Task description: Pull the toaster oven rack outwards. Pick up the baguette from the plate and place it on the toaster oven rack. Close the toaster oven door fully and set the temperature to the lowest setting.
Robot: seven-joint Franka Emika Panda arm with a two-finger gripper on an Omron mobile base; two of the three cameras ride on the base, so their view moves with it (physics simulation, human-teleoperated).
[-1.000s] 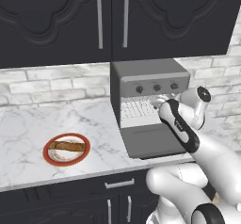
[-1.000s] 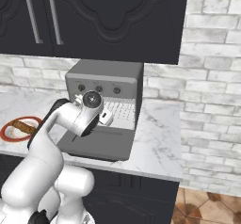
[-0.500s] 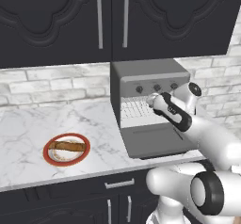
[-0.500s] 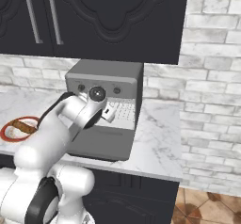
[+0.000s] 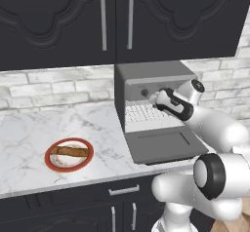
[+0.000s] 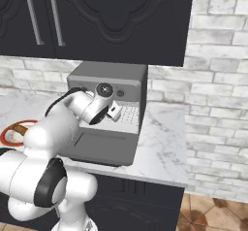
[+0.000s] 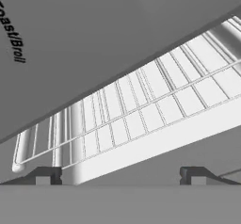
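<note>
With the door [image 5: 163,145] already dropped flat, we hold our gripper [image 7: 120,173] wide and empty just before the rack [image 7: 136,110], which sits inside the toaster oven [image 5: 146,77]. All 4 steps remain, we judge: the baguette [image 5: 71,151] lies on its plate [image 5: 51,163], well apart.

The toaster oven [image 5: 146,77] has a matt grey shell that looks like painted metal, and its dropped door [image 5: 163,145] shares that dull, smooth finish. The rack [image 7: 136,115] is thin bright wire with a silvery metallic sheen. The worktop [image 5: 29,128] reads as polished white marble with grey veins. The plate [image 5: 49,154] looks like glazed ceramic, red-orange at the rim. The baguette [image 5: 71,152] has a dry, rough brown crust. The cabinets [image 5: 53,21] are dark and satin-smooth, their handles [image 5: 103,19] brushed metal. The wall [image 5: 49,87] is rough pale brick.
</note>
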